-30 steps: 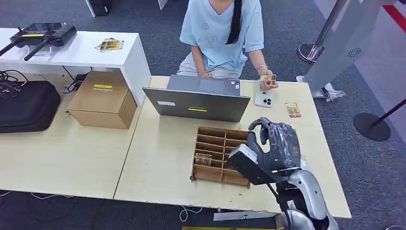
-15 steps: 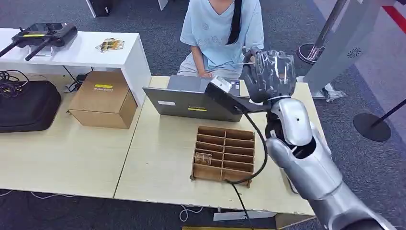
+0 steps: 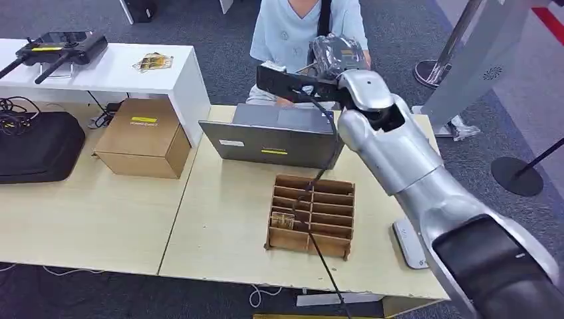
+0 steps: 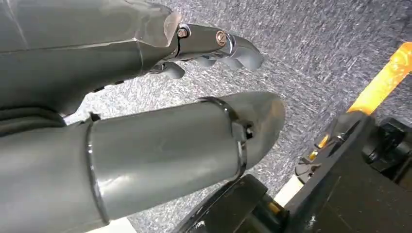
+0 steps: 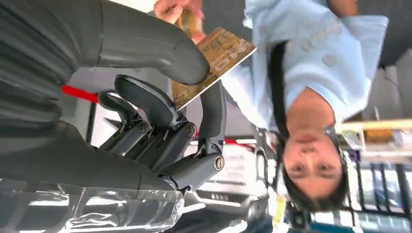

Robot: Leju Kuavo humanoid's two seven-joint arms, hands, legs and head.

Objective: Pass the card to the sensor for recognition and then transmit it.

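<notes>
My right hand [image 3: 338, 53] is raised high over the far table edge, in front of a seated person in a pale blue shirt [image 3: 299, 26]. In the right wrist view the thick thumb [image 5: 145, 48] and dark fingers [image 5: 155, 109] pinch a brown patterned card [image 5: 218, 56], which points toward the person. The person's own hand [image 5: 172, 8] is close beside the card's edge and holds something small. My left hand [image 4: 121, 58] hangs over grey carpet with its fingers loosely stretched and nothing in them.
A grey laptop [image 3: 276, 136] stands on the pale wooden table [image 3: 219, 226] under my arm. A wooden divider box [image 3: 312, 216] holds a card [image 3: 282, 219] in one compartment. A cardboard box [image 3: 143, 136] and a black bag [image 3: 36, 146] lie to the left.
My right arm has swung up from above the divider box, over the laptop, and out toward the person, carrying the card.
</notes>
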